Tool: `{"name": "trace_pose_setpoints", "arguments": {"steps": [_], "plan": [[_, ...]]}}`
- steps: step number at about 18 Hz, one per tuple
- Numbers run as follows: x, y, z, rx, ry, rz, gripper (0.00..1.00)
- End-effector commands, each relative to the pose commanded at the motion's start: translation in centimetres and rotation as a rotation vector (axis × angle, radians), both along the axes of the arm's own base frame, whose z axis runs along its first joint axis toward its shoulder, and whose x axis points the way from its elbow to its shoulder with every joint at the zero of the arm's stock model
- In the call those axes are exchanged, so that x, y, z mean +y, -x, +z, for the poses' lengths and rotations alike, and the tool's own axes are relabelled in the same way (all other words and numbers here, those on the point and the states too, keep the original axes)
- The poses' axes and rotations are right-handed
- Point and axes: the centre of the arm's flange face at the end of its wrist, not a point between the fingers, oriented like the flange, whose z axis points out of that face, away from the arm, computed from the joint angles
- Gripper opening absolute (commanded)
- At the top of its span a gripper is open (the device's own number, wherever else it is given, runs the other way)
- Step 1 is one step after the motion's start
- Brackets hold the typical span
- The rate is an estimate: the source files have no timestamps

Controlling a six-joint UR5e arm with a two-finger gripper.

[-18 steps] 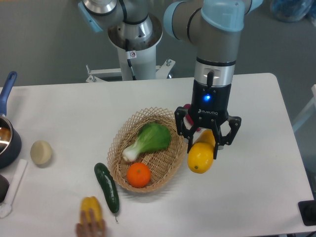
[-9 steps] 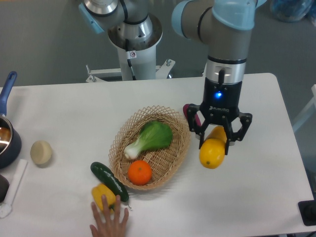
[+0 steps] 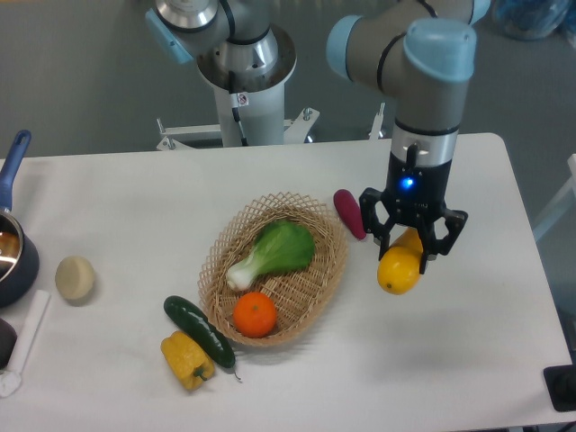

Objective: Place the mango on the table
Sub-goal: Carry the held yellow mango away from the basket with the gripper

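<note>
The mango (image 3: 400, 266) is smooth and yellow with an orange tint at its upper end. My gripper (image 3: 412, 243) is shut on the mango and holds it above the white table (image 3: 468, 351), to the right of the wicker basket (image 3: 306, 292). The fingers grip its upper half and the lower yellow end hangs free below them. The mango is well above the tabletop.
The basket holds a bok choy (image 3: 273, 252) and an orange (image 3: 254, 315). A purple eggplant (image 3: 348, 212) lies beside the basket's right rim. A cucumber (image 3: 198, 329) and yellow bell pepper (image 3: 186, 359) lie front left. A pale round object (image 3: 75, 278) and a pot (image 3: 13, 252) are at the left.
My gripper has carried the mango to the right, away from the basket. A hand at the front left moved the pepper and cucumber and has withdrawn out of view.
</note>
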Motion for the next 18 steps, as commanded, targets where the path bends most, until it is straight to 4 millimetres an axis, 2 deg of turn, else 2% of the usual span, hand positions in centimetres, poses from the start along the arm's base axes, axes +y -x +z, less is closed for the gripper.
{"name": "trace_pose_setpoints", "arguments": {"steps": [2, 5, 9, 13, 18], "plan": [[-0.9, 1.0, -1.9, -0.006, 0.056, 0.001, 0.35], [-1.3, 2.1, -5.1, -0.045, 0.086, 0.004, 0.35], [-1.1, 3.1, -7.7, -0.079, 0.101, 0.008, 0.35], [-0.7, 5.1, -8.8, -0.087, 0.099, 0.03, 0.38], [-0.8, 6.2, -11.5, -0.122, 0.113, 0.041, 0.38]]}}
